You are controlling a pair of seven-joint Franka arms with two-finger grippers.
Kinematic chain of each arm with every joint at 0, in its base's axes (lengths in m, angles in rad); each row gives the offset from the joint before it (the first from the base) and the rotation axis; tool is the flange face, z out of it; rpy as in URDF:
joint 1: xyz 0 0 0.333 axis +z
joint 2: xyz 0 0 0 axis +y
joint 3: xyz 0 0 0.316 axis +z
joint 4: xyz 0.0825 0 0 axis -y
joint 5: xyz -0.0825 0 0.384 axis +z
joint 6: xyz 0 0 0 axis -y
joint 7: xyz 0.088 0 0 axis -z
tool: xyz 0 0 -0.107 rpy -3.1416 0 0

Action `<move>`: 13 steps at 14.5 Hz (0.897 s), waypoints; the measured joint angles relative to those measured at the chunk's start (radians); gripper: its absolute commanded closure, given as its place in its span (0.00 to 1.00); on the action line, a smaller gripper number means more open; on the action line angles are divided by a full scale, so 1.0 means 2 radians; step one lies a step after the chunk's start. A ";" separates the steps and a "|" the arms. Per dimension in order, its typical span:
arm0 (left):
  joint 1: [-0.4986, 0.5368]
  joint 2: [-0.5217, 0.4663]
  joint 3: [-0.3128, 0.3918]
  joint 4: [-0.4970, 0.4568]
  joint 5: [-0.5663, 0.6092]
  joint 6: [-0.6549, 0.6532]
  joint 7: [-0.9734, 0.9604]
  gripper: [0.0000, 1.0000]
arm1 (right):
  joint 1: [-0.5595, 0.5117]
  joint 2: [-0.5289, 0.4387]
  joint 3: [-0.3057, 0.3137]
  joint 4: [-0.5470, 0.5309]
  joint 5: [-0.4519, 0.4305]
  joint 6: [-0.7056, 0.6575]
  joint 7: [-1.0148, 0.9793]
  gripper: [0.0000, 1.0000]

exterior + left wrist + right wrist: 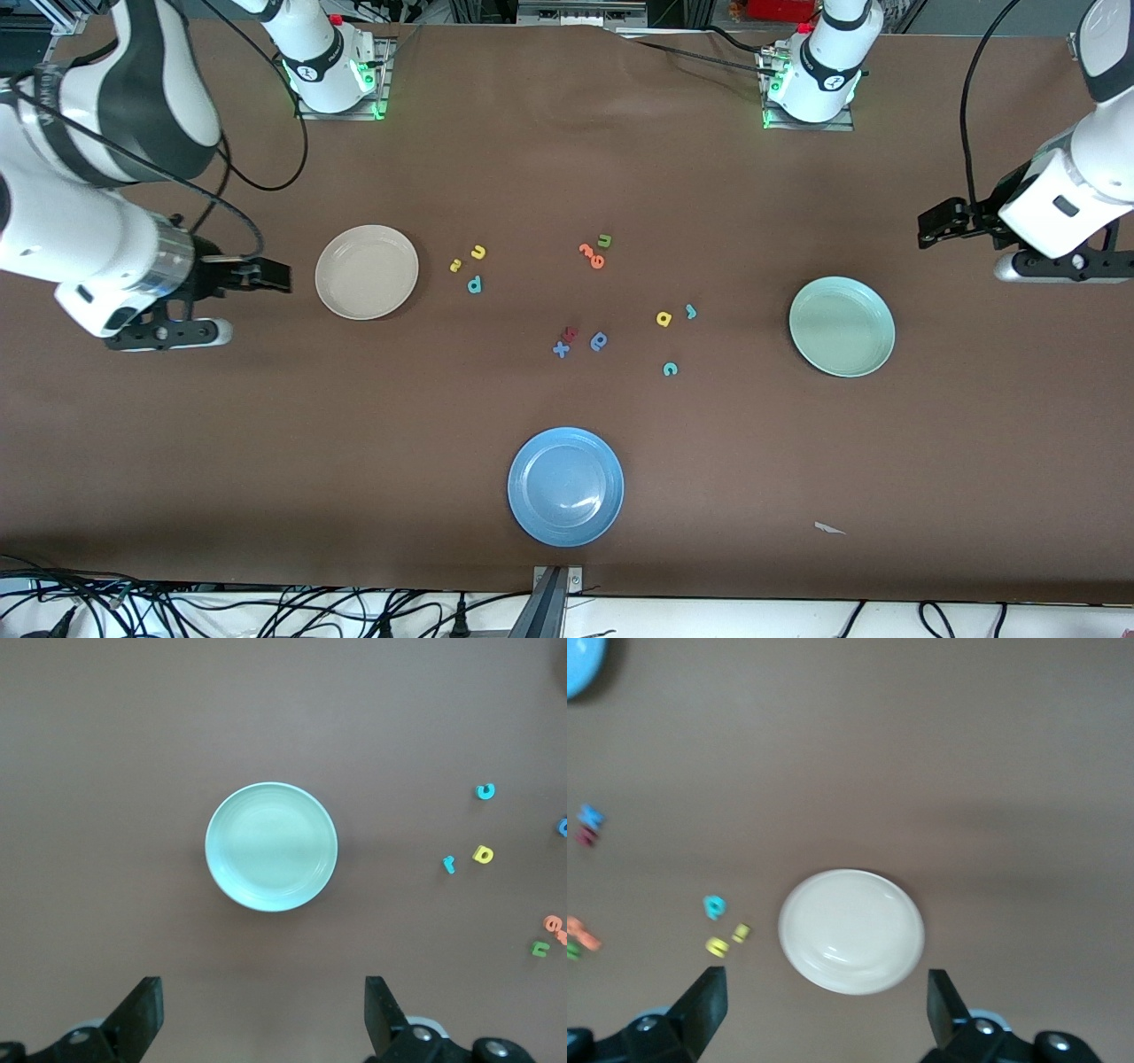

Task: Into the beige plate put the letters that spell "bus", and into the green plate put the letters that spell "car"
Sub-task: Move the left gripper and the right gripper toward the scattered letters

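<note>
Front view shows a brown desk (567, 177) with two arms moving at its ends. The right hand (266, 275) hangs over the desk just beside the beige plate (367, 271), toward the right arm's end, with its fingers apart and nothing between them. The left hand (939, 221) hangs over the desk near the green plate (842, 326), toward the left arm's end, also with fingers apart and empty. Both plates are empty.

I take the blue plate (565, 486) as landmark; it lies nearest to the front camera. All letters lie farther from the camera than it. The teal b (475, 283), yellow u (478, 252) and yellow s (455, 264) lie close together toward the beige plate. The yellow a (664, 319), teal r (691, 311) and teal c (670, 369) lie toward the green plate. Between these groups lie a blue x (560, 350), a dark red letter (571, 333) and a blue a-like letter (599, 340), and farther still two orange letters (592, 255) with a green u (604, 240).
</note>
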 measured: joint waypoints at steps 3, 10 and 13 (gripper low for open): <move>-0.001 0.029 -0.022 -0.001 -0.014 0.027 -0.001 0.00 | 0.045 0.003 0.005 -0.034 0.004 0.063 0.062 0.00; -0.062 0.142 -0.056 -0.007 -0.029 0.159 -0.047 0.00 | 0.077 0.010 0.010 -0.156 0.004 0.201 0.075 0.04; -0.089 0.205 -0.056 0.013 -0.029 0.200 -0.059 0.00 | 0.053 -0.010 0.047 -0.281 0.005 0.353 0.076 0.05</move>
